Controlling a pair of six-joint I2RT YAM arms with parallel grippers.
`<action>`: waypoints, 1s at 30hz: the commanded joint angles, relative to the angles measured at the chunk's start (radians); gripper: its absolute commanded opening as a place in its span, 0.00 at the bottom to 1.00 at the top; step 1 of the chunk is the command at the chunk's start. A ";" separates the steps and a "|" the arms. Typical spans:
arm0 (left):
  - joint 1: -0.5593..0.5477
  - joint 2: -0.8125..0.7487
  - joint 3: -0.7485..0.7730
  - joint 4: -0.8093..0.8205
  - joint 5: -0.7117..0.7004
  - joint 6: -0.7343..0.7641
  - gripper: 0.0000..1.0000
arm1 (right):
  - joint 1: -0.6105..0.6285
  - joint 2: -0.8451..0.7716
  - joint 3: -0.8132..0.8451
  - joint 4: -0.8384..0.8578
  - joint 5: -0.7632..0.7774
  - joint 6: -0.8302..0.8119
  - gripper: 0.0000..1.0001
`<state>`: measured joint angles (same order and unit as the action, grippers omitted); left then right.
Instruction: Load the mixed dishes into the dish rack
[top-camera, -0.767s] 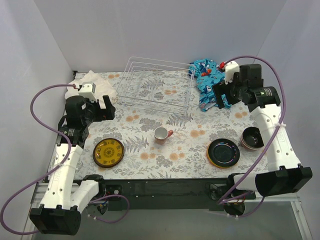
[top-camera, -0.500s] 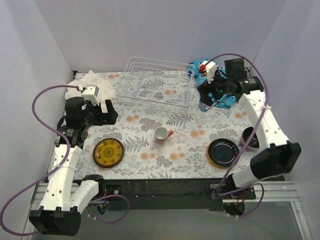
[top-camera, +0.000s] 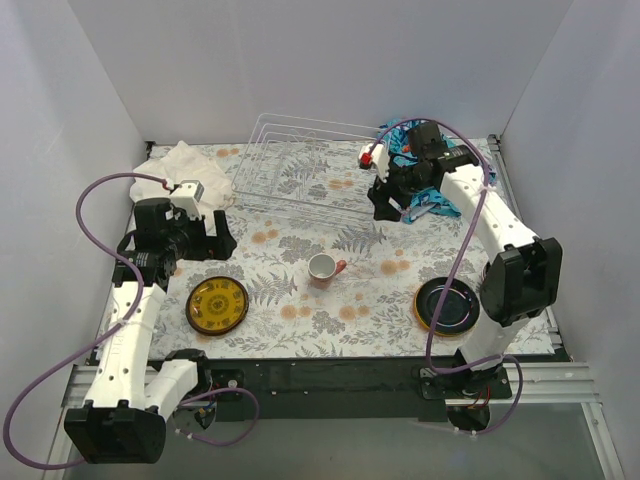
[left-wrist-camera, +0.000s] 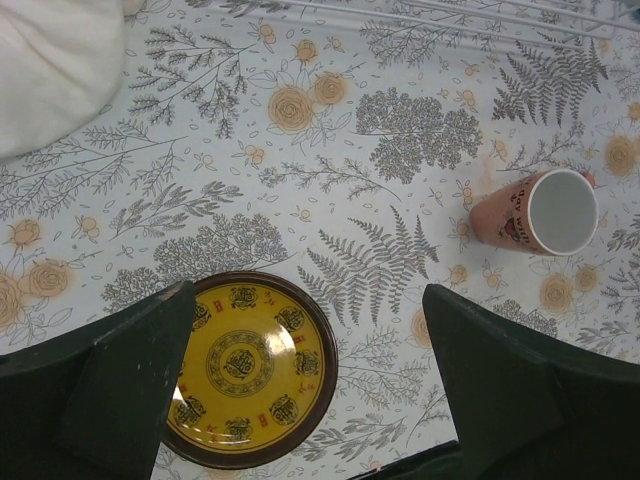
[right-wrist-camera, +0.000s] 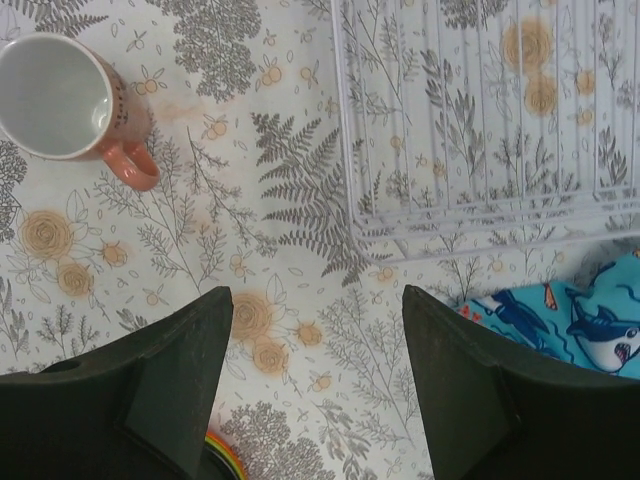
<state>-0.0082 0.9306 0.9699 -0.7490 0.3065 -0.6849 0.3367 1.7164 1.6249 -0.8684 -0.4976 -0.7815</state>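
As we look down from above, the dish rack (top-camera: 310, 165), a pale wire basket with upright prongs, sits at the far middle of the counter (top-camera: 300, 300). Every dish we can see lies outside it. The yellow patterned plate (top-camera: 217, 305) lies near-left, the pink mug (top-camera: 322, 269) stands mouth up in the middle, and the dark blue plate (top-camera: 447, 305) lies near-right. The left jaws hover between the white towel (top-camera: 185, 160) and the yellow plate. The right jaws hang by the rack's near right corner, beside the blue shark cloth (top-camera: 440, 205).

Over to the left wrist: jaws spread wide, holding nothing. The yellow plate with its dark rim is right below, and the mug off to the right shows its white inside.

Now the right wrist: jaws parted and empty too. The rack's corner and the shark cloth lie ahead, with the mug at upper left.
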 joint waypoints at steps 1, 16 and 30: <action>0.007 -0.019 -0.019 -0.020 0.034 0.018 0.98 | 0.059 0.064 0.078 -0.001 -0.042 -0.068 0.76; 0.080 0.017 0.029 -0.003 0.149 -0.018 0.98 | 0.104 0.311 0.271 -0.003 0.083 -0.010 0.59; 0.079 0.031 -0.016 0.050 0.163 -0.004 0.98 | 0.203 0.210 0.095 -0.004 0.189 0.226 0.01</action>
<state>0.0647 0.9611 0.9634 -0.7242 0.4656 -0.7021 0.4988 2.0068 1.8027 -0.8356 -0.3206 -0.7006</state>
